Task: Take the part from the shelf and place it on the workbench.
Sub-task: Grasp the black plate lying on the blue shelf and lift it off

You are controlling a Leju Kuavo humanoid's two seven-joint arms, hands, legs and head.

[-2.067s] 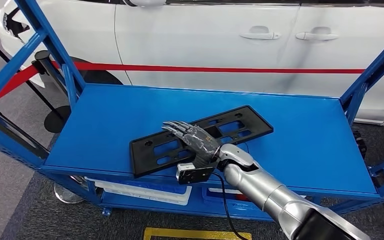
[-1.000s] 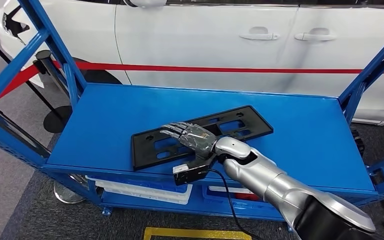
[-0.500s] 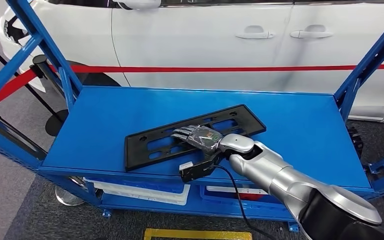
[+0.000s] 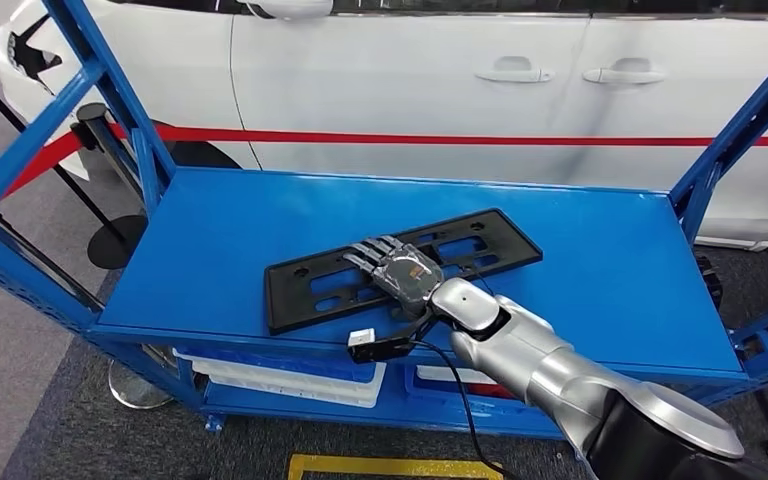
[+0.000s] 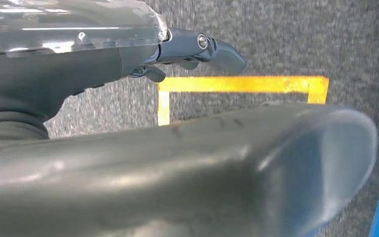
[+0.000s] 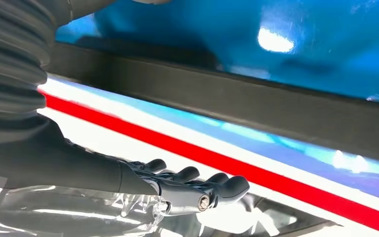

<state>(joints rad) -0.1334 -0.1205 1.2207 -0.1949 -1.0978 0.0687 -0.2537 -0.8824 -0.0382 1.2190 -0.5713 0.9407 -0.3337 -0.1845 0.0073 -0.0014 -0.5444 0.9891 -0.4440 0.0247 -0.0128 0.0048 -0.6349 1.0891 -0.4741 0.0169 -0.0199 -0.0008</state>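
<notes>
Part (image 4: 310, 280): flat black plate, lying slantwise on the shelf (image 4: 600, 270) top, near front edge; one long edge within reach of the arm.
Right hand (image 4: 392, 268): laid over the plate's middle, fingers (image 4: 365, 250) stretched out and apart, no grasp closed yet; looks set to close its fingers on the plate.
Left hand (image 5: 177, 49): hanging over grey floor by a yellow line (image 5: 237, 84), holding nothing; fingers look stretched out, open.
Stage: pickup, judged early.
Workbench: unseen.
</notes>
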